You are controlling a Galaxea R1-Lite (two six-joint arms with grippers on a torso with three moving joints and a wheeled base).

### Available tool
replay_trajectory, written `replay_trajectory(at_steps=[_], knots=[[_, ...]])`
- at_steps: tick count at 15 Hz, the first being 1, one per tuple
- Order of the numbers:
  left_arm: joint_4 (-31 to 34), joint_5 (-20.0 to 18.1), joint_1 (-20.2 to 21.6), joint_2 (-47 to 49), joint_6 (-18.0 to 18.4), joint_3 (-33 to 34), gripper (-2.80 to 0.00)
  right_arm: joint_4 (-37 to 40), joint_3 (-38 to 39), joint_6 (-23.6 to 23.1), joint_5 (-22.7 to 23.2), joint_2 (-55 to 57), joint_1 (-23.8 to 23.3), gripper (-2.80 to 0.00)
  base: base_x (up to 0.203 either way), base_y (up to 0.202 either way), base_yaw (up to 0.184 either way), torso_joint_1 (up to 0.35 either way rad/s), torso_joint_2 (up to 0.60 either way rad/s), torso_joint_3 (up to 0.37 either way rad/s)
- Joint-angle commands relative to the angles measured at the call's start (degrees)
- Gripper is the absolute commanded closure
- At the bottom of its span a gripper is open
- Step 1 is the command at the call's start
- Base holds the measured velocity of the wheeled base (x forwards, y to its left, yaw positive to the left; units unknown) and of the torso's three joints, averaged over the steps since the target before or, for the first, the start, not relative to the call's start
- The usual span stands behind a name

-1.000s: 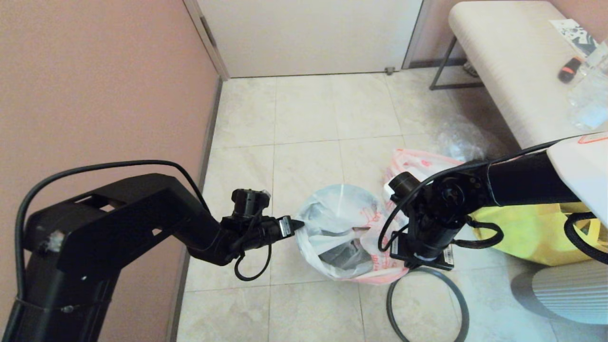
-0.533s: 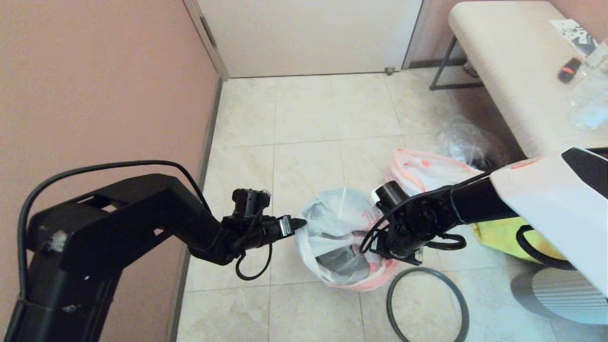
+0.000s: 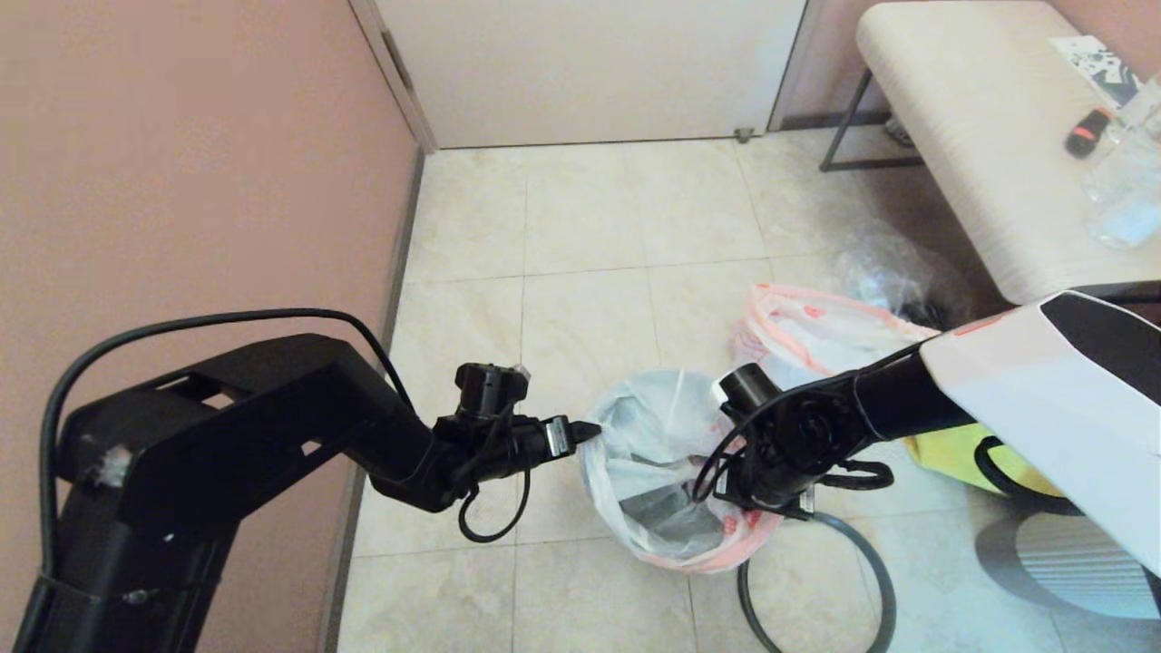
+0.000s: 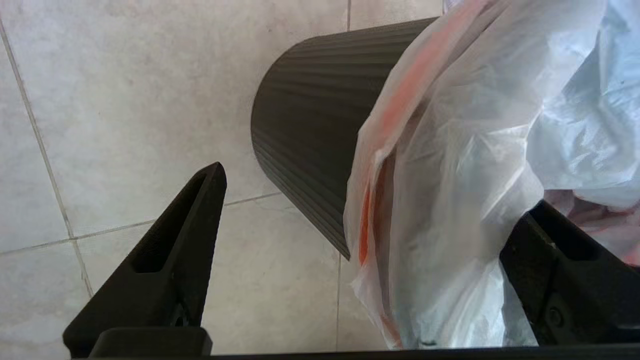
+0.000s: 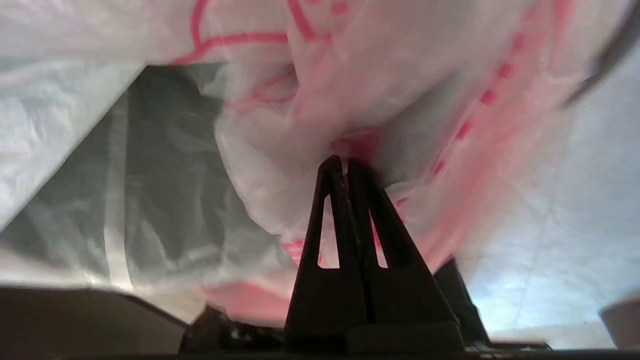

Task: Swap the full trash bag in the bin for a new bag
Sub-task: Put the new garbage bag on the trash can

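The right gripper (image 5: pixel 345 165) is clamped on a fold of the new bag (image 3: pixel 667 453), holding that side against the bin (image 4: pixel 310 140). The left gripper (image 4: pixel 370 210) stands apart, straddling the bag's draped opposite rim.

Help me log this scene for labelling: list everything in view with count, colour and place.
new bag: one, translucent white, pink rim, draped over the bin
bin: one, black ribbed, under the new bag
hoop: one, dark grey, lying right of the bin
full trash bag: one, white, pink rim, behind the bin
tote bag: one, yellow, right of the bin
clear bag: one, by the bench
ribbed cylinder: one, grey, lower right
bench: one, cream, upper right
left gripper: black, open astride the new bag's rim
right gripper: black, shut on a new-bag fold
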Motion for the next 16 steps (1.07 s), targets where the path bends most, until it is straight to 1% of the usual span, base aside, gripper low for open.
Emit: replay_trajectory(at_steps=[1, 5, 7, 9, 11, 12, 14, 15, 16], knots=[[-0.24, 0.02, -0.41, 0.11, -0.16, 0.17, -2.80, 0.73, 2.66, 0.25, -0.72, -4.71, 0.35, 0.00, 0.000, 0.000, 0.000, 0.000, 0.00, 0.000], [-0.32, 0.11, -0.14, 0.73, -0.25, 0.06, -2.80, 4.84, 7.54, 0.56, -1.98, -11.45, 1.41, 0.00, 0.000, 0.000, 0.000, 0.000, 0.00, 0.000], [-0.50, 0.75, 0.36, 0.81, -0.34, -0.10, -2.80, 8.10, 9.49, 2.55, -2.11, -11.05, 2.35, 0.00, 0.000, 0.000, 0.000, 0.000, 0.00, 0.000], [-0.68, 0.73, 0.73, 0.77, -0.51, -0.18, -2.80, 10.36, 10.44, 3.55, -2.26, -8.55, 2.39, 0.00, 0.000, 0.000, 0.000, 0.000, 0.00, 0.000], [-0.68, 0.73, 0.72, 0.69, -0.49, -0.10, -2.80, 12.25, 10.51, 5.12, -5.22, -5.52, 1.72, 0.00, 0.000, 0.000, 0.000, 0.000, 0.00, 0.000], [-0.68, 0.57, 0.95, 0.20, -0.56, 0.13, -2.80, 12.25, 10.57, 5.28, -5.35, -5.88, 1.47, 0.00, 0.000, 0.000, 0.000, 0.000, 0.00, 0.000], [-0.73, -0.15, 1.29, -2.31, -0.71, 1.75, -2.80, 10.71, 10.68, 5.17, -3.05, -11.45, 1.41, 0.00, 0.000, 0.000, 0.000, 0.000, 0.00, 0.000], [-0.75, -0.34, 0.83, -3.65, -0.82, 2.40, -2.80, 9.28, 10.75, 4.40, -1.43, -14.09, 1.64, 0.00, 0.000, 0.000, 0.000, 0.000, 0.00, 0.000], [-0.76, -0.37, -0.10, -4.90, -1.40, 3.13, -2.80, 8.34, 10.80, 2.60, -0.44, -16.05, 1.92, 0.00, 0.000, 0.000, 0.000, 0.000, 0.00, 0.000]])
